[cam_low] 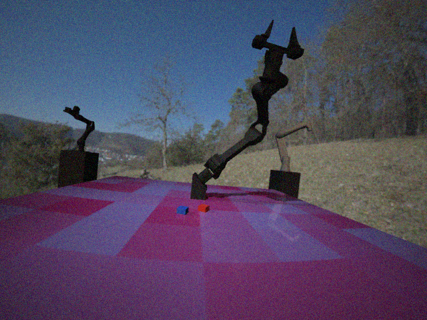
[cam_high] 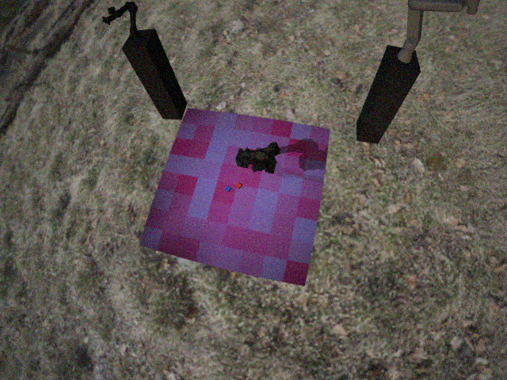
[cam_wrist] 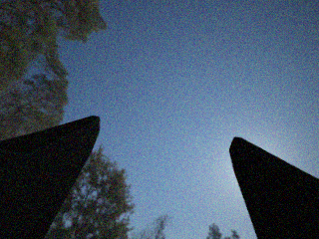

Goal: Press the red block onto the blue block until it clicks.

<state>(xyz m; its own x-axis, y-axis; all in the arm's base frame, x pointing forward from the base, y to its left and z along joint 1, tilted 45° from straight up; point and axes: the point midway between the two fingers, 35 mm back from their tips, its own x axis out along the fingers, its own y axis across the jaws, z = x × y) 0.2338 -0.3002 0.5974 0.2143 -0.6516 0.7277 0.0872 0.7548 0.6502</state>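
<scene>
Landmark = blue block (cam_high: 227,188) (cam_low: 182,210), lying on the patchwork tabletop (cam_high: 245,245) (cam_low: 203,282). Red block (cam_high: 238,185) (cam_low: 203,208) sits just beside it w/ a small gap — not stacked, both on the same surface. Arm (cam_high: 261,157) (cam_low: 241,146) is mounted near the blue block, reaching up well above it. Gripper (cam_low: 283,24) (cam_wrist: 166,133) is high over the blk's level, fingertips up — released, fingers wide apart, nothing btwn them, only sky in wrist cam. Two dark pedestals (cam_high: 155,74) (cam_low: 72,169), (cam_high: 389,93) (cam_low: 284,182) w/ other arms stand well apart from the blue block, beyond the tabletop.
</scene>
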